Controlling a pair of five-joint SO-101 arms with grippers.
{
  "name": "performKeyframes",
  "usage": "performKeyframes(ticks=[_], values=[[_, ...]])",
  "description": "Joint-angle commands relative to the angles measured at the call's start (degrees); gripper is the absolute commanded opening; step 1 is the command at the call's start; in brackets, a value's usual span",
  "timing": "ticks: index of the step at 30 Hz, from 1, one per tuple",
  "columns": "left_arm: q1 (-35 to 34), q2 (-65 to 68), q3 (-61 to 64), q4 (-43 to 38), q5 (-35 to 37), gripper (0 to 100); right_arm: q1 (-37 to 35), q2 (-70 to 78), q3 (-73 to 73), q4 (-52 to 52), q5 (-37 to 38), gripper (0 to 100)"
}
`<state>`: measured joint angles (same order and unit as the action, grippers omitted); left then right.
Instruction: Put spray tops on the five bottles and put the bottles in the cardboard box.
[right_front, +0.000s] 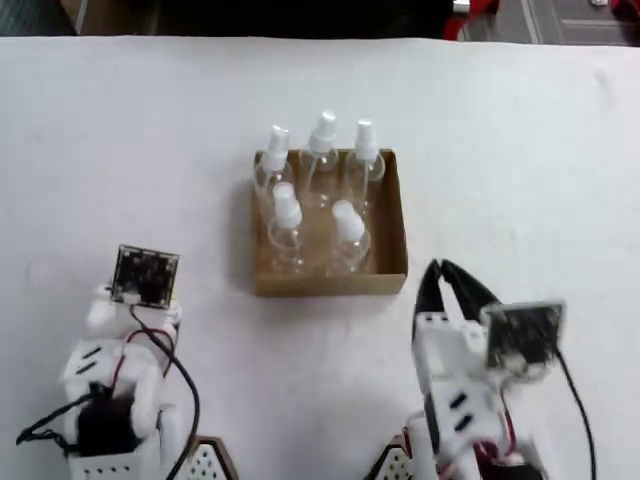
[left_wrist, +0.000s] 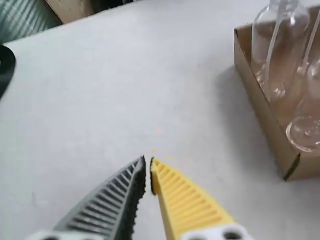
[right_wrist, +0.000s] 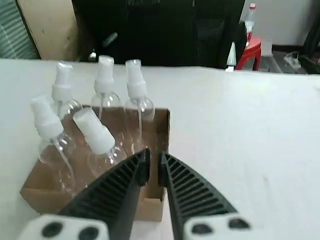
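Five spray-topped bottles (right_front: 321, 170) stand in the cardboard box (right_front: 330, 283), light, slick plastic probably best pinched at the neck, while left gripper (left_wrist: 149, 167) and right gripper (right_wrist: 152, 162) sit closed, empty.

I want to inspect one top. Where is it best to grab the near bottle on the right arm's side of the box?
Probably best to take the near right bottle by its neck, just under the white spray top, coming down from above. Its body sits low behind the cardboard box wall, the neighbouring bottle stands close beside it, and it appears to lean, so a side approach looks blocked.
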<state>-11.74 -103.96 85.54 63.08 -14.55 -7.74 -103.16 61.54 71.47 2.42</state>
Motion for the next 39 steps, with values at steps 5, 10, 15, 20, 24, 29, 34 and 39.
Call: performKeyframes(ticks=[5, 10, 15, 20, 24, 29, 34, 39], values=[[0.66, -0.48, 10.29, -6.86, 4.66, 3, 0.31, -0.13, 24.44, -15.96, -0.44, 1.5], [0.66, -0.40, 11.43, -2.81, 4.40, 3, 0.40, 0.31, 35.52, -22.20, -0.44, 1.5], [0.66, -0.40, 11.43, 1.32, 4.48, 3, 0.57, -0.04, 35.34, -17.19, -0.44, 1.5], [0.66, -0.40, 11.43, 10.55, 4.31, 2, 0.57, -0.04, 35.34, -10.07, -0.44, 1.5], [0.31, -0.40, 11.43, 10.64, 4.57, 2, 0.57, -0.04, 35.34, -3.91, -0.44, 1.5], [0.31, -0.40, 11.43, 10.64, 4.66, 2, 0.57, 0.22, 35.34, 1.01, -0.44, 1.5], [0.31, -0.40, 11.43, 10.64, 4.66, 2, 0.48, 0.04, 35.34, 1.10, -0.44, 1.5], [0.31, -0.40, 11.43, 10.64, 4.66, 2, 0.48, 0.04, 35.34, 1.10, -0.44, 1.5]])
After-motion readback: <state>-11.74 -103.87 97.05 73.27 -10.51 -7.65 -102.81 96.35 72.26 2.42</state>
